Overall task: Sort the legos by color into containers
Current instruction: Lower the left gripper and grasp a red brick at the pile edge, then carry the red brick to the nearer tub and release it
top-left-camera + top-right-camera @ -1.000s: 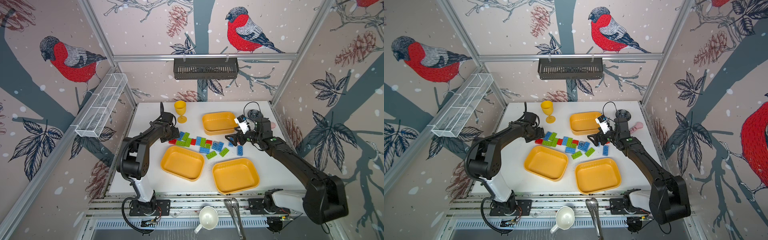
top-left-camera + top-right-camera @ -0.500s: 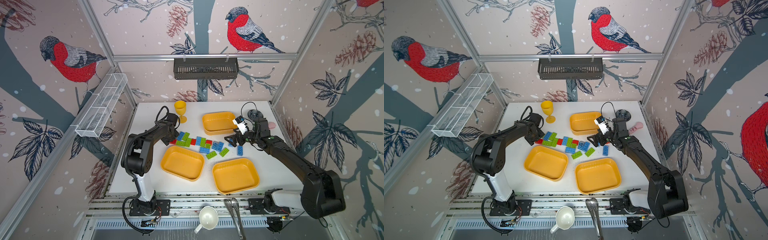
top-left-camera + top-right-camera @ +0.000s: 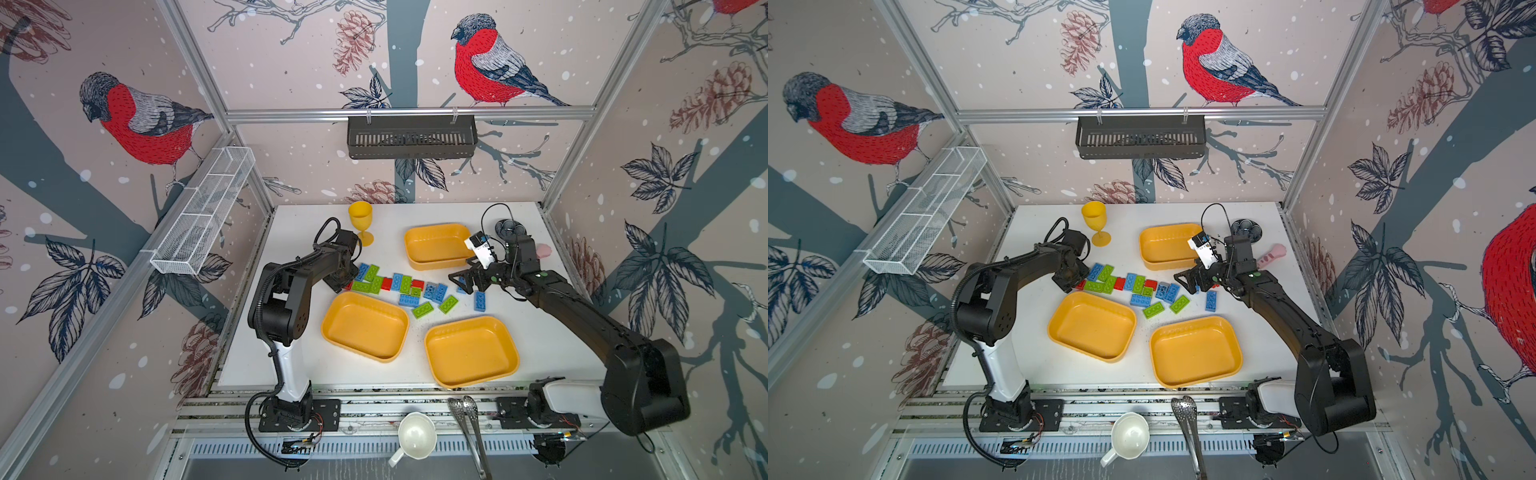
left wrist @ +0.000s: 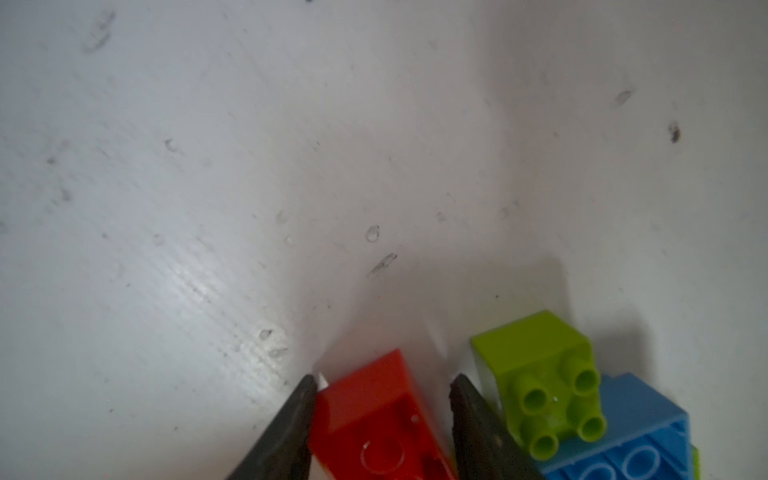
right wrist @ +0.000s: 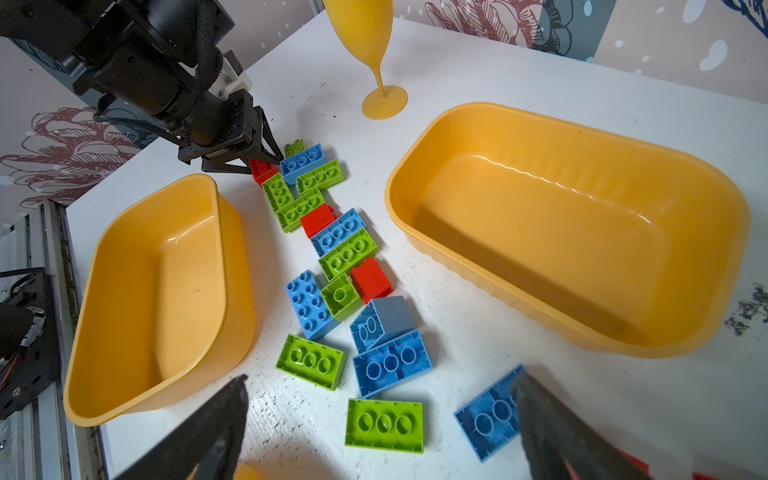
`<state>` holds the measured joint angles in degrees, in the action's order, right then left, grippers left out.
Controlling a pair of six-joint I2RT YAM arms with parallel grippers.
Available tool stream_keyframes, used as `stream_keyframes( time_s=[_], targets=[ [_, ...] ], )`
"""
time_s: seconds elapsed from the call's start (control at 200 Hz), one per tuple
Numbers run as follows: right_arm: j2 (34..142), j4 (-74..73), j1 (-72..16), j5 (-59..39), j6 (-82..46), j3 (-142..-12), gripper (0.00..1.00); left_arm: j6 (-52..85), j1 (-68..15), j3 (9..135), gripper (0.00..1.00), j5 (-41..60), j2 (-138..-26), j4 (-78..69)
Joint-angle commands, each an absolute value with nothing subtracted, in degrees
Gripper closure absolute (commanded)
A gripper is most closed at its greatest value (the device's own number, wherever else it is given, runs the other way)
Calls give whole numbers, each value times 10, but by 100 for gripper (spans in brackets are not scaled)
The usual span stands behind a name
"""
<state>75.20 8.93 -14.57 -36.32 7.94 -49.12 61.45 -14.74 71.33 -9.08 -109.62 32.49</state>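
The jaws of the left gripper [image 4: 382, 379] are being set narrowly around a red lego [image 4: 370, 419]; a firm grip cannot be told. The jaws of the right gripper [image 5: 382, 376] are being held wide and empty, a blue lego [image 5: 486, 419] beside one finger. The other legos [image 3: 405, 284] are being seen strewn between both pairs, outside the trays [image 3: 365, 328].

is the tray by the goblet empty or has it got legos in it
Empty: the tray shows only bare bottom; the legos lie on the table beside it.
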Motion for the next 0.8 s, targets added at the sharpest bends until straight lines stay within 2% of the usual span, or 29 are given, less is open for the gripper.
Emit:
stream_keyframes(
  time_s=[0.0, 0.18, 0.51, 0.795],
  targets=[
    [753, 99, -147, -385, 90, -496, 1, 620, -147, 714, 54, -92, -1101, 329],
    [751, 109, -147, -384, 95, -496, 0, 610, -148, 728, 65, -105, -1095, 342],
    [750, 112, -148, -385, 98, -505, 1, 528, -147, 791, 65, -157, -1047, 432],
    [746, 111, -150, -394, 95, -509, 1, 436, -179, 762, 65, -101, -917, 533]
  ],
)
